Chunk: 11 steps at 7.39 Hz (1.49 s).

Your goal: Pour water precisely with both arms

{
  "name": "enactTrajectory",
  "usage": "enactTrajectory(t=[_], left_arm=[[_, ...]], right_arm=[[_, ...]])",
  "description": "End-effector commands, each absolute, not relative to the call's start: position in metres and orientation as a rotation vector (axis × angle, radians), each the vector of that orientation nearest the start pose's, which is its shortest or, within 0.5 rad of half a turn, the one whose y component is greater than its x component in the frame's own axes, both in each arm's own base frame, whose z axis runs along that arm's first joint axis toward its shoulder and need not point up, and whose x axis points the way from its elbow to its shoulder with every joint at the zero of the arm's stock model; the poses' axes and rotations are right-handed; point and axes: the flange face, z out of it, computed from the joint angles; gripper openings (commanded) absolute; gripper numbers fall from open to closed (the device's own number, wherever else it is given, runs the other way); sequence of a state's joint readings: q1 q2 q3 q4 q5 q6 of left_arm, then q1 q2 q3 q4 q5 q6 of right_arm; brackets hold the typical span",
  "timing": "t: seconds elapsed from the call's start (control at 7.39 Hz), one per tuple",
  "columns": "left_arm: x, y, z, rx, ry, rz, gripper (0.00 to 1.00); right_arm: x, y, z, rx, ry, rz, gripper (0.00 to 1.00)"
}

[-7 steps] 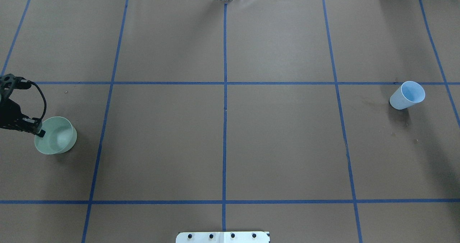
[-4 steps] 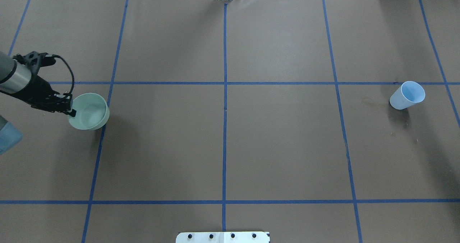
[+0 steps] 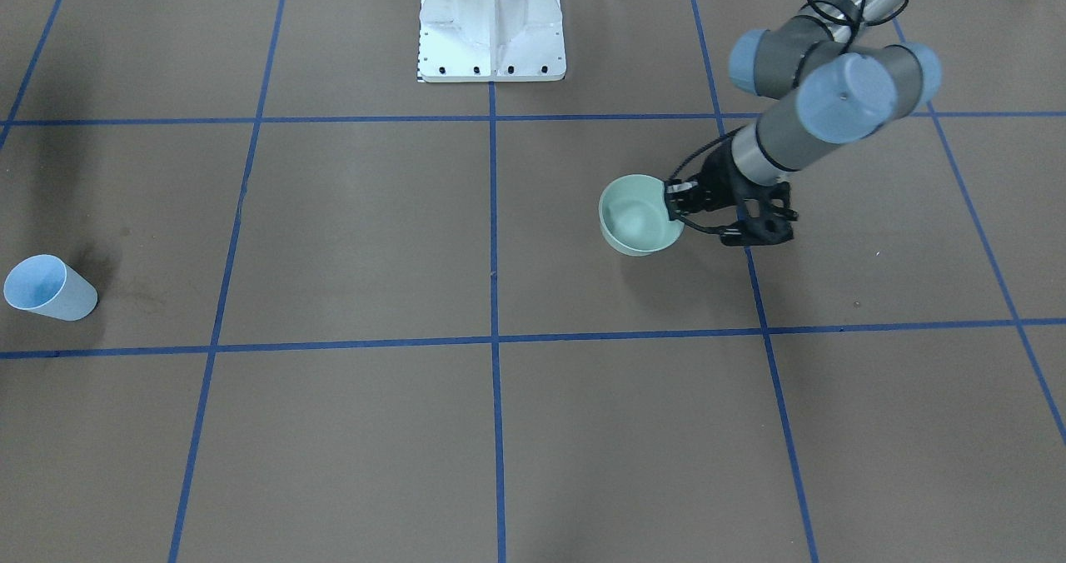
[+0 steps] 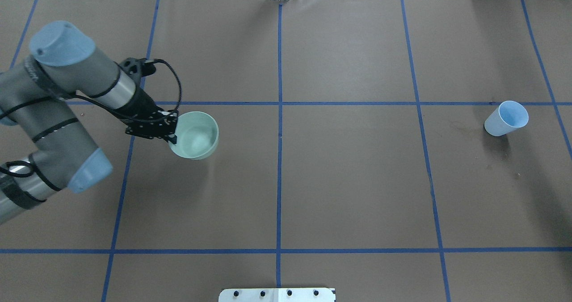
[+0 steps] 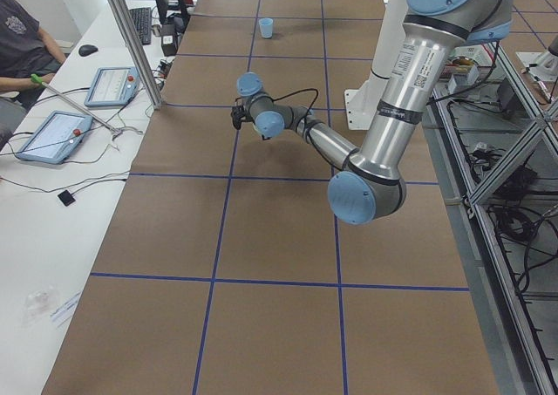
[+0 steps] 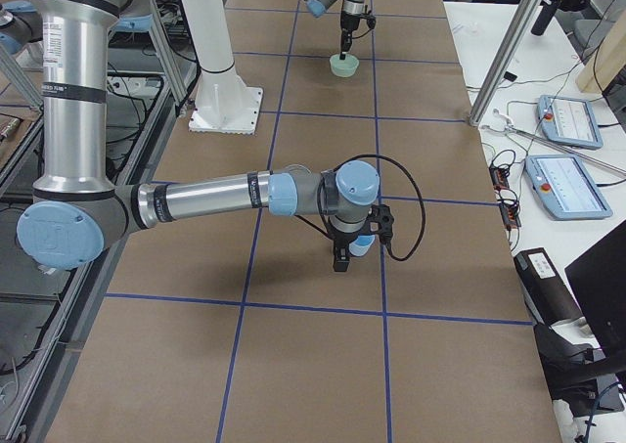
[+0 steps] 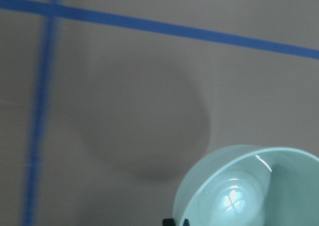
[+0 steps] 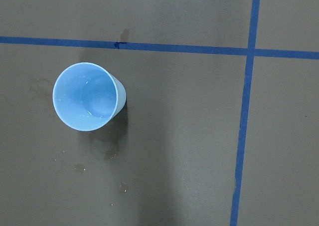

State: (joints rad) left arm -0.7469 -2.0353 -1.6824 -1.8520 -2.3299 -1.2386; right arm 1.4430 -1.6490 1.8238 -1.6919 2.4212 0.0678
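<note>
**While one tool pinches the bowl, one cup stands far to the right**

Where the left arm reaches in from the left edge of the overhead view, its tool is clenched on the rim of the single pale green bowl, on the side nearest the arm. The bowl sits upright in that grip. Its round shadow falls on the brown worktop apart from it, so it hangs clear of the surface. The water lies in the bottom of the bowl and shows only as whitish glints in the left wrist view.

Two blue tape lines cross the worktop and five run away from the robot. The bowl is just right of the second of those five. One white pedestal sits at the middle of the near edge.

Well apart, in the right-hand part, the one pale blue cup stands upright just below the farther cross line, with damp marks on the paper beside it. The right arm shows only from the right end of the worktop. Its tool is just beside the cup there, and it is open.
</note>
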Motion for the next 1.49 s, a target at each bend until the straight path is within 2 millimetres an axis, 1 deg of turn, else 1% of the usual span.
enactTrajectory(t=[0.0, 0.14, 0.27, 0.54, 0.81, 1.35], left_arm=[[0.509, -0.470, 0.186, -0.192, 1.008, -0.084, 0.00], [0.540, -0.482, 0.164, -0.203, 0.984, -0.083, 0.00], [0.553, -0.487, 0.168, -0.215, 0.966, -0.085, 0.00], [0.561, -0.491, 0.179, -0.212, 0.947, -0.097, 0.00], [0.576, -0.502, 0.199, -0.204, 0.959, -0.093, 0.00], [0.577, -0.503, 0.202, -0.204, 0.958, -0.092, 0.00]], right_arm=[[0.000, -0.460, 0.579, -0.033, -0.852, -0.080, 1.00], [0.000, -0.459, 0.580, -0.036, -0.852, -0.079, 1.00], [0.000, -0.459, 0.580, -0.038, -0.856, -0.078, 1.00], [0.000, -0.459, 0.580, -0.040, -0.856, -0.076, 1.00], [0.000, -0.459, 0.581, -0.040, -0.856, -0.076, 1.00], [0.000, -0.459, 0.581, -0.042, -0.856, -0.075, 1.00]])
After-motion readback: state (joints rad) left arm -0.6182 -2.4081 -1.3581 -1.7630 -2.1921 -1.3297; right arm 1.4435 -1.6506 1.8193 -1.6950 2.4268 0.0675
